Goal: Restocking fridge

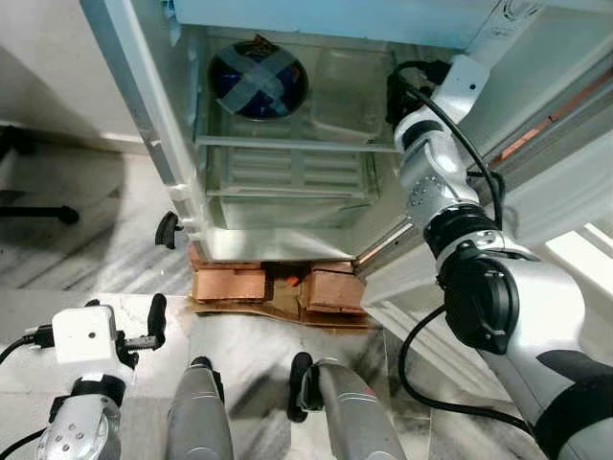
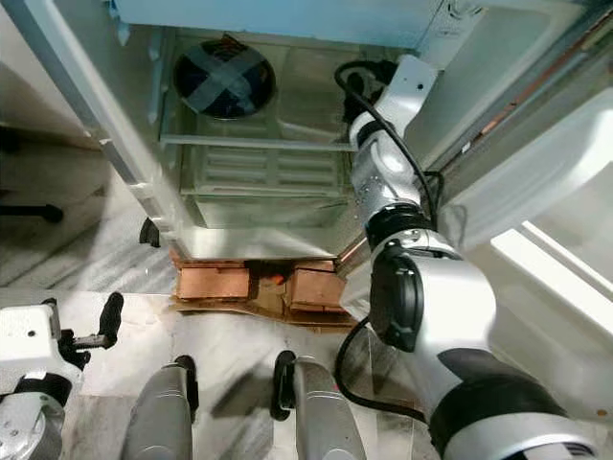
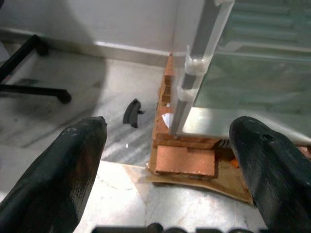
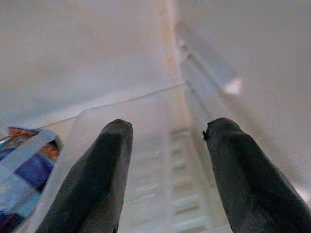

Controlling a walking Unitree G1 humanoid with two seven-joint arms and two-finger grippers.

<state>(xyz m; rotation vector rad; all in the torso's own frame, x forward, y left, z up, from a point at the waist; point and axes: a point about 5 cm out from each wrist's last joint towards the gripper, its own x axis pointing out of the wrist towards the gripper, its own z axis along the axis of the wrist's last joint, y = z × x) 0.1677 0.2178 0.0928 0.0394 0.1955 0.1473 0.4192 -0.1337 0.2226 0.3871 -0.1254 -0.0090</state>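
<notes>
The open fridge [image 1: 287, 206] takes up the upper centre of the left eye view, its white door [image 1: 134, 105] swung out to the right and its glass shelves [image 1: 287, 142] running across the middle. On the upper shelf, toward the upper left of the compartment, sits a round dark blue package [image 1: 257, 80] crossed with pale tape; in the right wrist view the same package [image 4: 22, 170] shows at the lower left edge, apart from the fingers. The right arm reaches up from the lower right of the frame into the fridge, and the right gripper [image 4: 165, 174] is inside the compartment beside the right inner wall, its two black fingers [image 4: 97, 179] spread well apart with nothing between them, above a clear ribbed tray [image 4: 165, 160]. The fridge stands on a base of reddish bricks [image 1: 228, 284] over a sheet of brown cardboard [image 1: 287, 311], on a pale marble floor [image 1: 86, 230]. A small black piece [image 1: 168, 228] lies on the floor just beside the lower left corner of the fridge. The left gripper [image 3: 170, 160] hangs low at the lower left of the head views, pointing toward the brick base, its fingers [image 3: 63, 165] wide apart and empty. Black chair legs [image 3: 34, 73] cross the upper left of the left wrist view.
</notes>
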